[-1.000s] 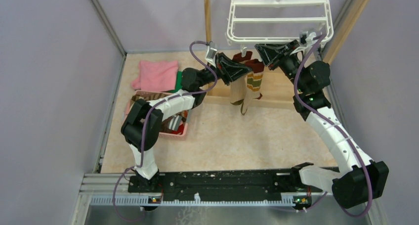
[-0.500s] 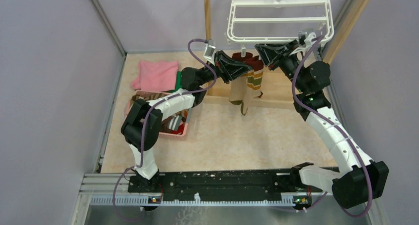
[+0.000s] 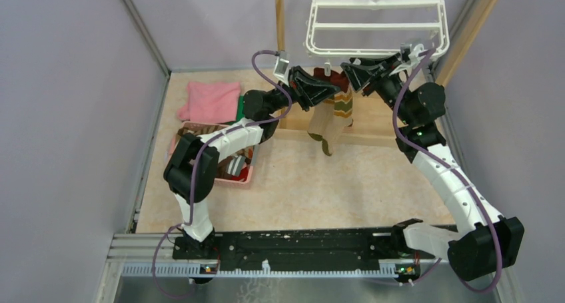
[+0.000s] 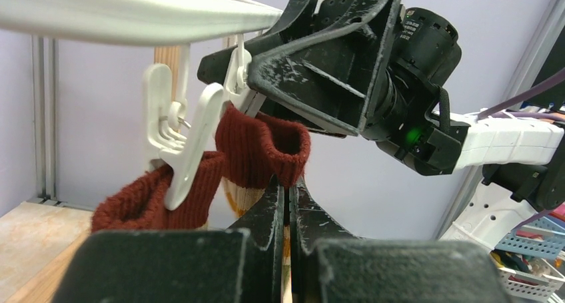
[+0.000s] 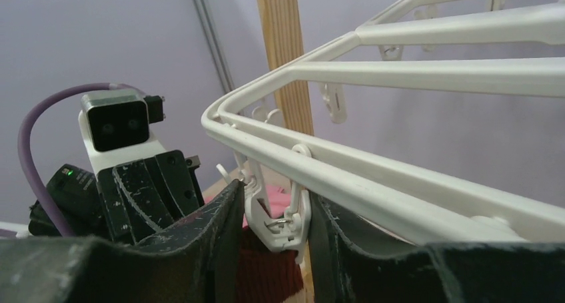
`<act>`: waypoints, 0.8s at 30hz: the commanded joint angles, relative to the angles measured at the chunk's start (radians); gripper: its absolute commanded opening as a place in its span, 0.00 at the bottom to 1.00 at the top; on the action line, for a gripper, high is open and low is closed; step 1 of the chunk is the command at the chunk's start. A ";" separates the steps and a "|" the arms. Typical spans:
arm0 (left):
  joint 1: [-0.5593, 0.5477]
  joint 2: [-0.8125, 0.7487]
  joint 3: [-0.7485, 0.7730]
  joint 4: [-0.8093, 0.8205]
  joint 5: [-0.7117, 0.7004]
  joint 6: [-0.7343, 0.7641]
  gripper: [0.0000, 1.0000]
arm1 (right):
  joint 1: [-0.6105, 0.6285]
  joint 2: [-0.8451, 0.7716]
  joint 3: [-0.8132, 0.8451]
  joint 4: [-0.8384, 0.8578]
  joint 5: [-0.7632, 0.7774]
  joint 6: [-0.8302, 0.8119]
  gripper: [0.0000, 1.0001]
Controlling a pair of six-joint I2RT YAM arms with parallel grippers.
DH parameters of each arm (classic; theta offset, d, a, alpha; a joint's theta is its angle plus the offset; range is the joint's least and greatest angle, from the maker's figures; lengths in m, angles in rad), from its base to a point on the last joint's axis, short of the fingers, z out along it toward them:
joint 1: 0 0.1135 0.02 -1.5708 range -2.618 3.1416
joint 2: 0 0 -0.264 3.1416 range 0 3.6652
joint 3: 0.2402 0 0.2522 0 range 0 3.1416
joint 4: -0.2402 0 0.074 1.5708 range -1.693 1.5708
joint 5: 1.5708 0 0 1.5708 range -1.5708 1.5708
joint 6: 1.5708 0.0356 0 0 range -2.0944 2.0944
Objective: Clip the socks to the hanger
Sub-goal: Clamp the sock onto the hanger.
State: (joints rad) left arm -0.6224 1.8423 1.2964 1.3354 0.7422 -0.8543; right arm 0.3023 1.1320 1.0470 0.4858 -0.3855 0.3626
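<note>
Our left claw is pinching a raised sock beneath the hanger, while our right claw is letting go of a clip. We are seeing a clipped sock hanging already; other socks are waiting in the basket.

Far left on the tan tabletop: a pink cloth, lying flat, a green cloth tucked against its right edge. Just nearer, a pink basket, close to the left wall. Up the middle, a wooden post, upright. Out right, a second wooden post, slanting in the overhead view. Between their feet, a wooden base beam laid across the table. Plain purple walls all round. Along the near edge, a metal rail. Low right in the left wrist view, a blue slotted basket, partly cut off.
</note>
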 commanded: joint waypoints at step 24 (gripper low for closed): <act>0.004 -0.237 -0.237 -0.105 -0.079 0.184 0.65 | -0.122 -0.224 -0.075 -0.297 -0.241 -0.161 0.81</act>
State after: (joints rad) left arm -0.6224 1.7260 1.1324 1.2228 0.6735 -0.7544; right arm 0.1913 0.9863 0.9871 0.3222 -0.5705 0.3046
